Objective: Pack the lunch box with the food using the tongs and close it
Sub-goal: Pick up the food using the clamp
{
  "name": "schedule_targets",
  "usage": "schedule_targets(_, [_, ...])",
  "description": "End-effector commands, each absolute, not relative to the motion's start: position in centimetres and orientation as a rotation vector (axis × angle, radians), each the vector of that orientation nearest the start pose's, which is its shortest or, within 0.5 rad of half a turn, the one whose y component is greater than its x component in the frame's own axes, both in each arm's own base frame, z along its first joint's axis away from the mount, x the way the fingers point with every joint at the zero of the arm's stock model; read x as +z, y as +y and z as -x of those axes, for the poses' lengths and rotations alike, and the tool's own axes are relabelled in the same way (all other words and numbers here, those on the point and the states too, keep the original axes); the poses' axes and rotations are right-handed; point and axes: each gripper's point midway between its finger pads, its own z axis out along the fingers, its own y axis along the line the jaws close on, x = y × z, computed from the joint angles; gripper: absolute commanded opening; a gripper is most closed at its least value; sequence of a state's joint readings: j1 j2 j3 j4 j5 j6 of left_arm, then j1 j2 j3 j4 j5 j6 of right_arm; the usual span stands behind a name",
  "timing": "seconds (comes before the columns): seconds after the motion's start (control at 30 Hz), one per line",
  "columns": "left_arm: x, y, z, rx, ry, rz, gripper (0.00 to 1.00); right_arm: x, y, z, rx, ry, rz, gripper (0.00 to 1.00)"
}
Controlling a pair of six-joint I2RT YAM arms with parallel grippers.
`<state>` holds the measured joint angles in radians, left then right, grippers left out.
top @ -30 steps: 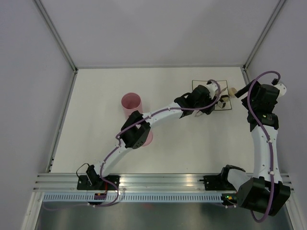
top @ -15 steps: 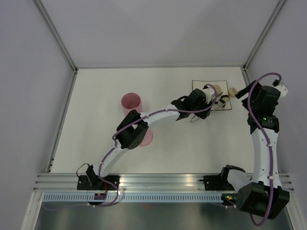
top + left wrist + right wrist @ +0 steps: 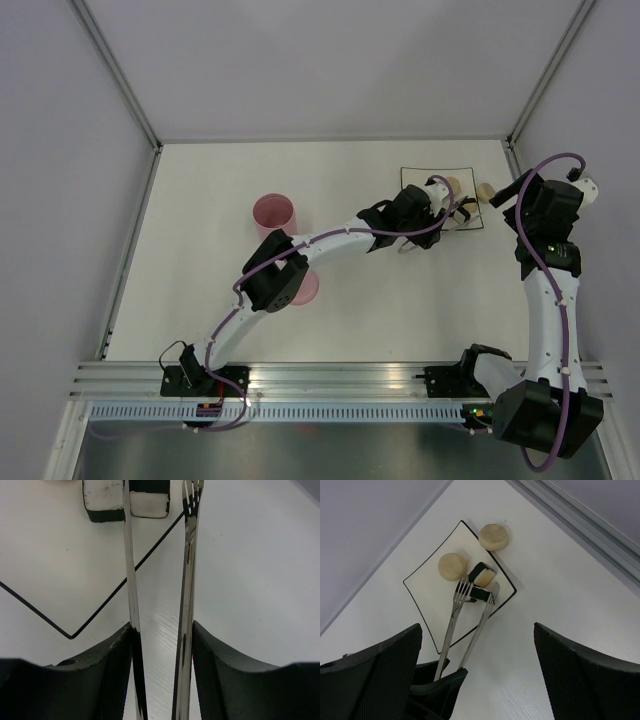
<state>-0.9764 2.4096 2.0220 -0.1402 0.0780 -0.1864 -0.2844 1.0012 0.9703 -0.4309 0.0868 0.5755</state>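
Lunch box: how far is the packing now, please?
Done: the lid lies on the table, off the lunch box, and the left gripper holds the tongs. In hand: the tong tips straddle one cube on the plate. Left: no food shows in the lunch box, so all four pieces must go in, then the lid.

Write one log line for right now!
left gripper: holding tongs | tips: at cube on plate | right gripper: open | lunch box: lid off

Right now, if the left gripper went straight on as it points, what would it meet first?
The left gripper holds the tongs out front; their tips would meet the white-and-black cubes on the plate first; whether they already touch is unclear.
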Motion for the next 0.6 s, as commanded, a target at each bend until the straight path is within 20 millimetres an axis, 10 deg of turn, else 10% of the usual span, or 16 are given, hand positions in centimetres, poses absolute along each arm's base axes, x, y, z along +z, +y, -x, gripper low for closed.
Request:
schedule_targets(0.0, [11.9,-56.0,-35.6,-0.776,1.974,-0.827,0.54,24.7,-8.7,-32.0,0.092,1.81,-0.893,0.98])
schedule_targets(0.57, [11.4,-55.4,-34.6,-0.788,2.01,-0.842,0.39,24.5,-8.5,-32.0,0.106,1.808,-0.897,0.98])
